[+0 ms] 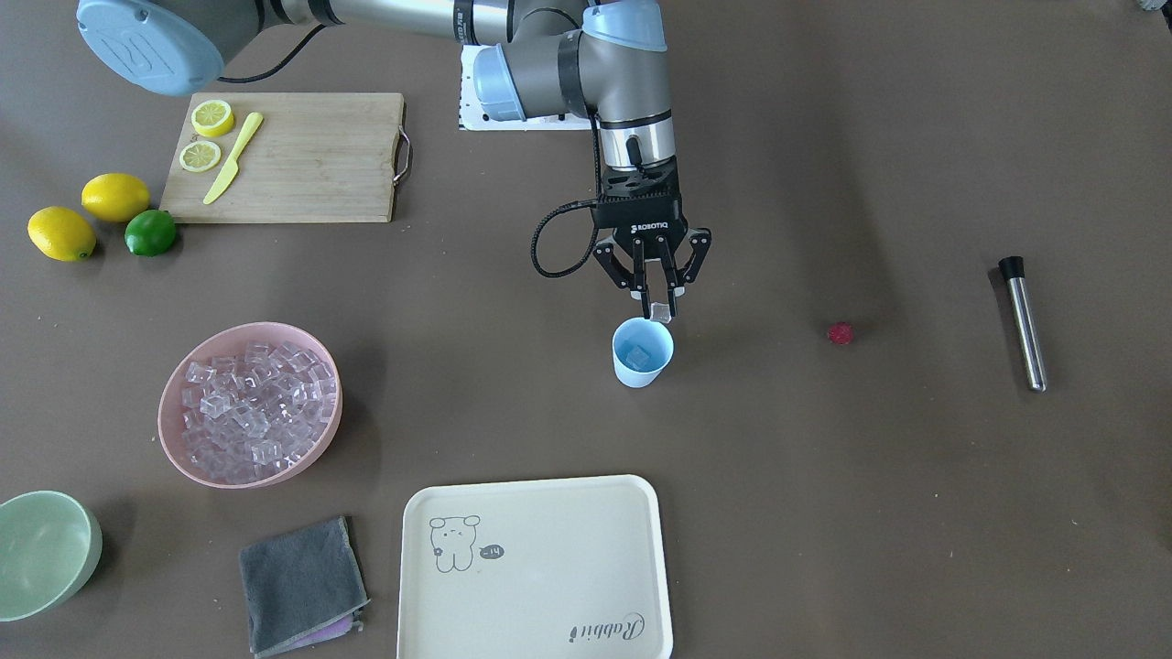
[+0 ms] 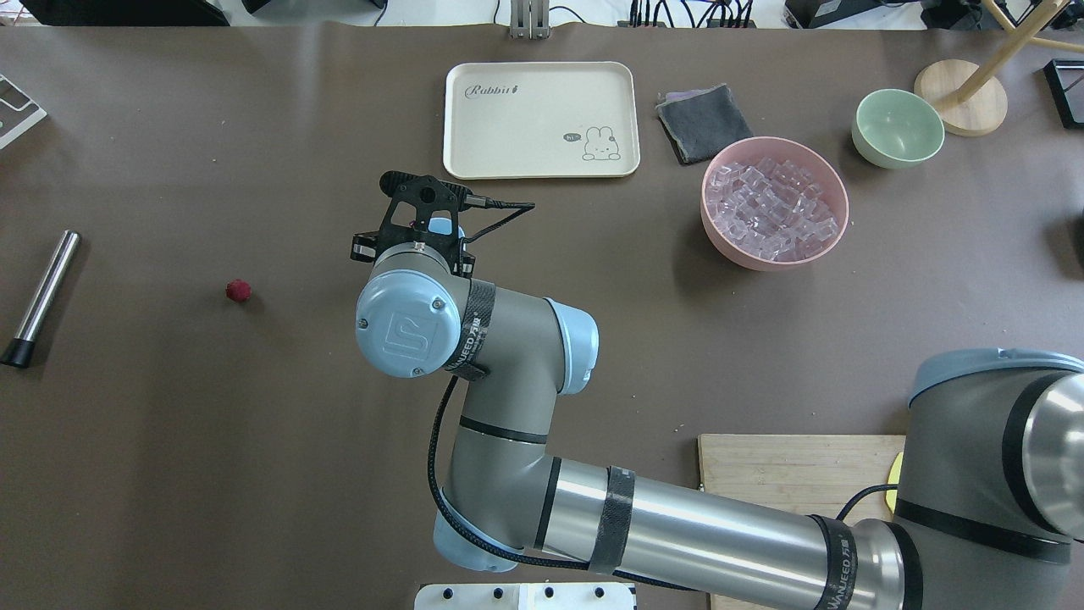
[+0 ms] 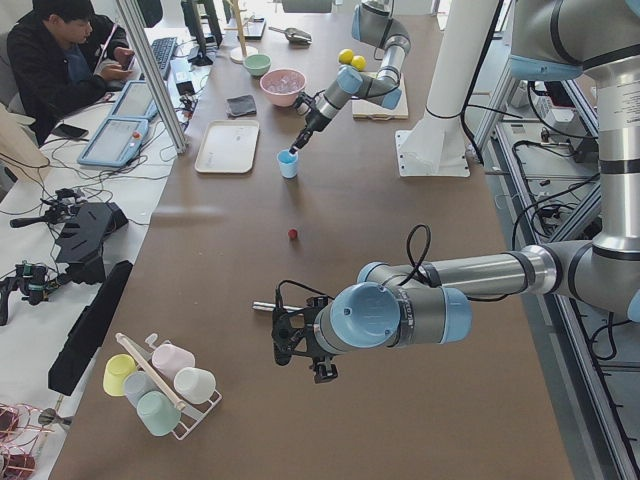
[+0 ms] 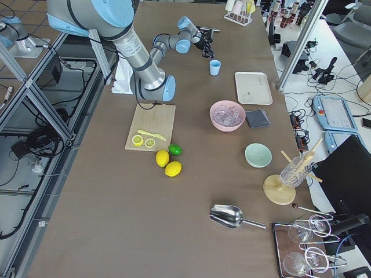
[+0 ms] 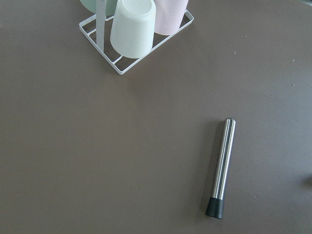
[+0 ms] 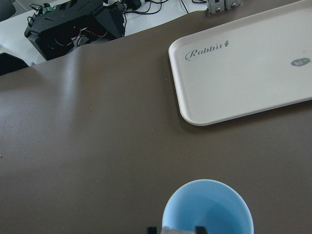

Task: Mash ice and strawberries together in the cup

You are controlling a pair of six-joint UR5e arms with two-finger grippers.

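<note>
The light blue cup [image 1: 643, 352] stands mid-table with one clear cube in it. My right gripper [image 1: 656, 305] hangs just above the cup's rim, shut on a small ice cube [image 1: 660, 310]. In the right wrist view the cup [image 6: 208, 209] lies directly below the fingertips. More ice [image 1: 252, 403] fills the pink bowl [image 1: 174, 430]. The dark red raspberry [image 1: 841, 333] lies alone on the table, apart from the cup. My left gripper [image 3: 285, 338] shows only in the exterior left view, near a steel muddler [image 5: 222, 165]; I cannot tell whether it is open or shut.
A cream tray [image 1: 536, 567], a grey cloth [image 1: 302, 586] and a pale green bowl [image 1: 46, 554] sit along the operators' edge. The wooden board [image 1: 302, 156] carries lemon slices and a yellow knife, with lemons and a lime [image 1: 151, 232] beside it. A cup rack [image 5: 131, 34] stands past the muddler.
</note>
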